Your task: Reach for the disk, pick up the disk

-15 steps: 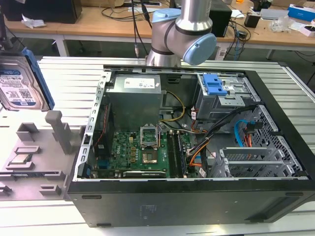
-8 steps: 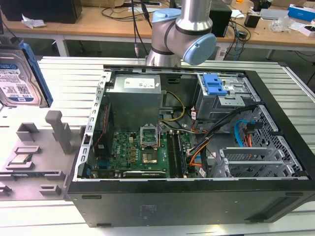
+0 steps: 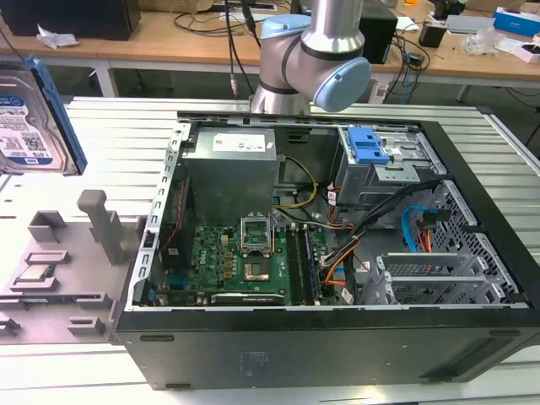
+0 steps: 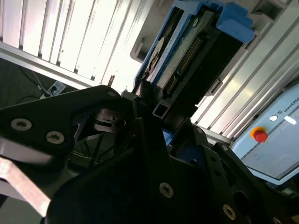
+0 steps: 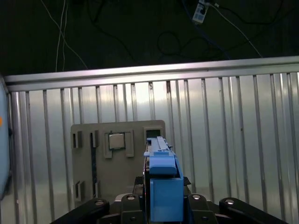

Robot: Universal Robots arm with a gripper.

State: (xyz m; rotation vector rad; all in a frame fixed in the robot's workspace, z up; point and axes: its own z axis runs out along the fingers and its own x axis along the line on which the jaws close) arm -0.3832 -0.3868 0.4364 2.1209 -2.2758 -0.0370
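One gripper is clamping the disk edge-on between its jaws in the first wrist view, with the drive's blue rail facing the camera; in the second wrist view the disk's connector end is sticking out past the black fingers; in the exterior view the disk is hanging label-out at the exterior view's left, clear of the grey fixture plate, which is carrying a CPU chip; the open computer case is sitting on the slatted table beside the plate, with the arm rising behind it.
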